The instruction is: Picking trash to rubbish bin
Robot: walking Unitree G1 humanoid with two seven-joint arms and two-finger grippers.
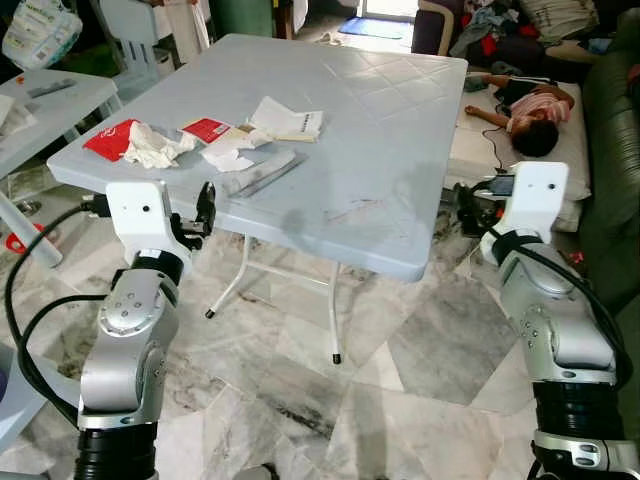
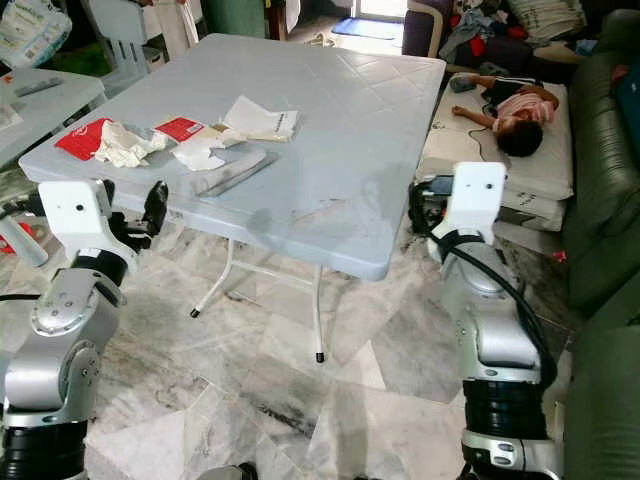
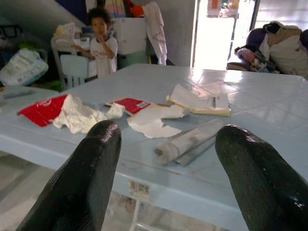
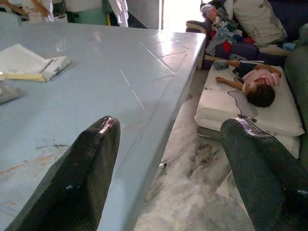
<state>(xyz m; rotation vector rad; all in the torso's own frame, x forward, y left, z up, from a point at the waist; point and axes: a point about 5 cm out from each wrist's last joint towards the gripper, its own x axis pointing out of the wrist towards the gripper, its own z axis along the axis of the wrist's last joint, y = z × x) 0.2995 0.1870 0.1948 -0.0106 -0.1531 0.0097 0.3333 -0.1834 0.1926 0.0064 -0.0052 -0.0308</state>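
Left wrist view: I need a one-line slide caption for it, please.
Open left gripper faces crumpled tissue, red wrappers and a rolled paper on the blue table.

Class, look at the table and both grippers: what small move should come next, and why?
Probably move the left gripper over the table edge toward the rolled paper: it hangs open just above the edge, nearest the trash, holding nothing.

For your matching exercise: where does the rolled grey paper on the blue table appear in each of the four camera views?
Left eye view: rolled grey paper near the table's front-left edge.
Right eye view: same spot, nearer the picture's left.
Left wrist view: centre, between the left gripper's fingers.
Right wrist view: cannot tell.
Shared landmark: the folded white paper just behind it.
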